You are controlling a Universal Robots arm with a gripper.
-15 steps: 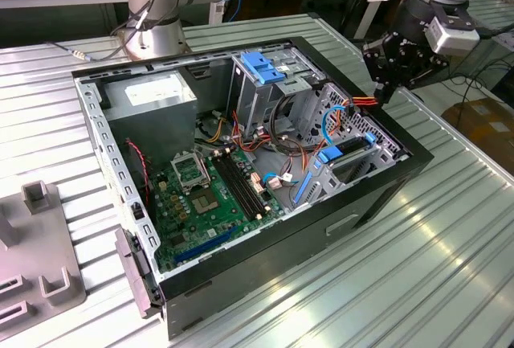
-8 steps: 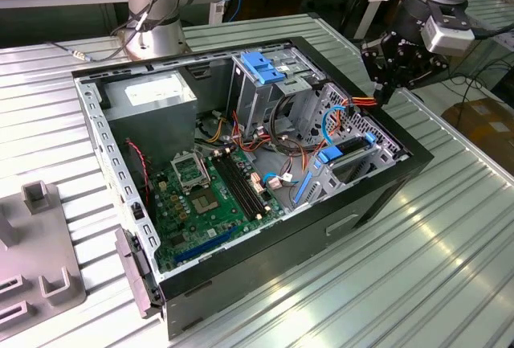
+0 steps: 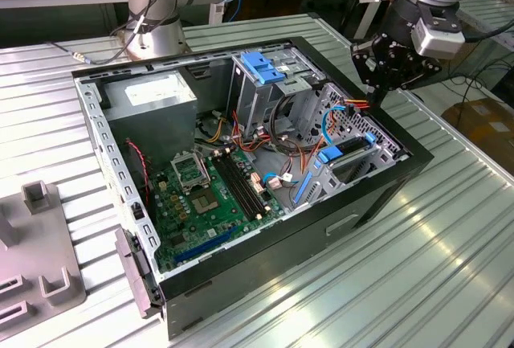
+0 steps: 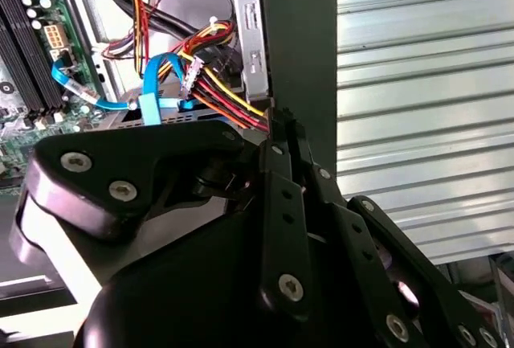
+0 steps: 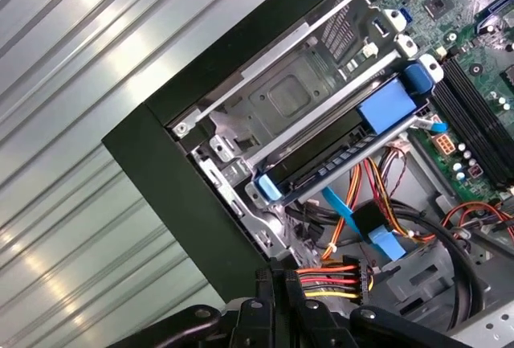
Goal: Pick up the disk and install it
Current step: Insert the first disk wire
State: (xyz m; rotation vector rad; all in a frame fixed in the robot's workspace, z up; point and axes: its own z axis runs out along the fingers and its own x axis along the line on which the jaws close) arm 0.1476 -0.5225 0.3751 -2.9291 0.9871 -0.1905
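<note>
— What's nearest?

— The ribbed metal table (image 3: 385, 284), and on it the open black computer case (image 3: 321, 227). A grey slotted fixture (image 3: 40, 276) stands beside the case, on the exterior view's left.

— And inside the case?

— The green motherboard (image 3: 205, 199) lies on the case floor. Past it, in the case's corner on the exterior view's right, is the disk (image 3: 347, 150). It sits edge-up in a metal bay against the case wall. In the first wrist view the disk (image 5: 345, 149) shows as a dark edge under its blue bracket, seated between the bay's rails.

— Where's the gripper?

— The gripper (image 3: 374, 95) hangs over the case rim, just beyond the disk's bay and apart from the disk. In the second wrist view the gripper (image 4: 281, 119) has its black fingers nearly closed, with the wires of a power cable pinched between them. In the first wrist view the gripper (image 5: 281, 276) is holding the red, yellow and black power cable (image 5: 325, 280) at its connector. A flat blue data cable (image 5: 353, 219) hangs between that connector and the disk.

— Further back?

— A metal drive cage with a blue latch (image 3: 265, 67) stands against the case's far wall. The grey power supply (image 3: 152, 99) fills the far corner on the exterior view's left. Beyond the case stands the arm's base (image 3: 157, 18).
</note>
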